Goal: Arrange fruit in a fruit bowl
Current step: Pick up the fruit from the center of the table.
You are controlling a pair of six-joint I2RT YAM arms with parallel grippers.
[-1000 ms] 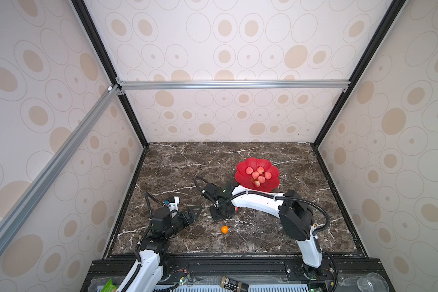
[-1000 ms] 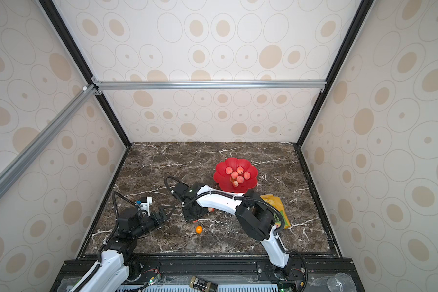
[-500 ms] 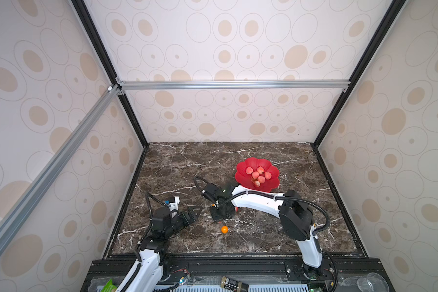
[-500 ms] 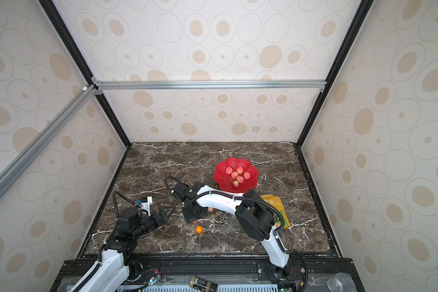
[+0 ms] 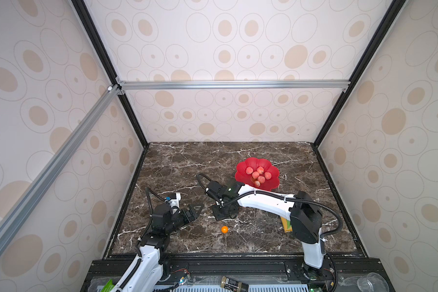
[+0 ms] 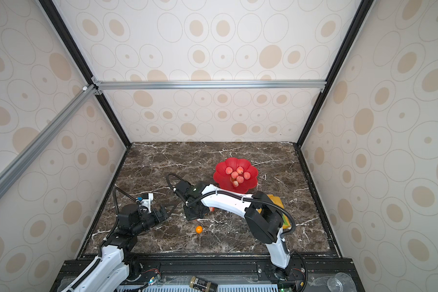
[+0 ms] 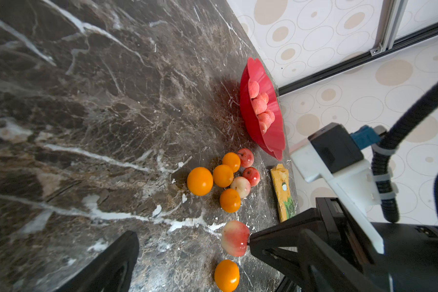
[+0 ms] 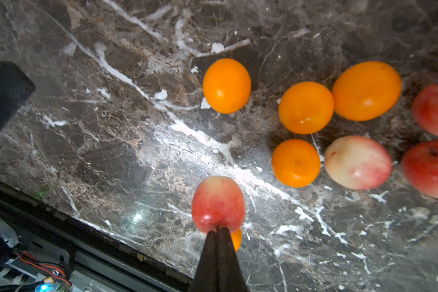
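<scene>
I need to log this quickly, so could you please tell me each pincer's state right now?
Left pincer: open, holding nothing.
Right pincer: shut on a pink-red fruit, apparently by its stem.

This is a robotics lab cell rather than a lived-in room. The desk (image 5: 187, 164), a dark marble-patterned slab, is boxed in on three sides by flat walls (image 5: 225, 50) papered with beige circles (the same print on every panel). The walls are held in black frame posts (image 5: 366, 50) and braced by bare aluminium bars (image 5: 233, 84). Two white robot arms, the left arm (image 5: 149, 260) and the right arm (image 5: 263, 203), stand on a black rail (image 5: 238, 264) along the desk's open front edge, with black cable hoses (image 5: 336, 220) looping off them. Beyond that rail lie loose wiring (image 6: 153, 272), a small jar (image 5: 234, 284) and a clear plastic cup (image 5: 372, 283).
</scene>
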